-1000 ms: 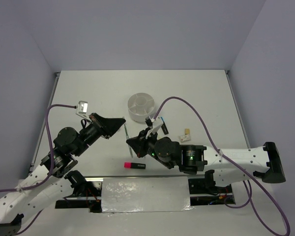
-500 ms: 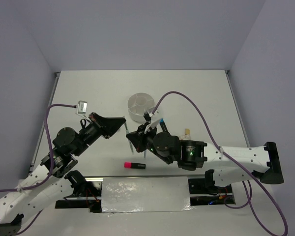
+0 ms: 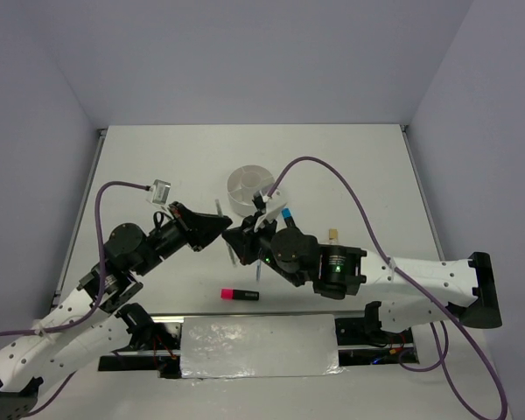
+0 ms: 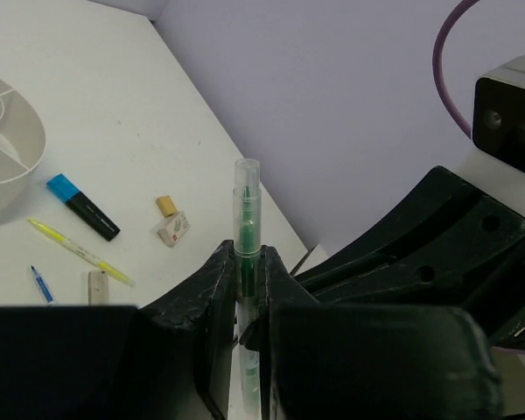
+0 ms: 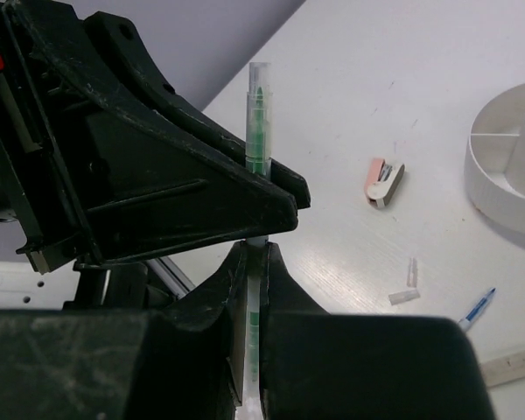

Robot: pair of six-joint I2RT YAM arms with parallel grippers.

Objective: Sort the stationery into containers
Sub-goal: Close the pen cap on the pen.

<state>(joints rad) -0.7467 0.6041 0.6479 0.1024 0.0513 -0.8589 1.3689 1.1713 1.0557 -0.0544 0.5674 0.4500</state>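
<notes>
A thin green pen in a clear barrel is gripped by both grippers at once. My left gripper is shut on its middle, the capped end sticking out past the fingers. My right gripper is shut on the same pen from the opposite side. In the top view the two grippers meet tip to tip just in front of the round white divided cup. The cup also shows in the left wrist view and the right wrist view.
A blue-and-black highlighter, a yellow stick, a small blue pen, a grey eraser, and tan and white erasers lie right of the cup. A pink-and-black highlighter lies near the front edge. A pink-and-white piece lies on the table.
My left gripper has moved slightly and closed on the green pen held by the right gripper. The right gripper has moved up to meet it and is still shut on the same pen.
</notes>
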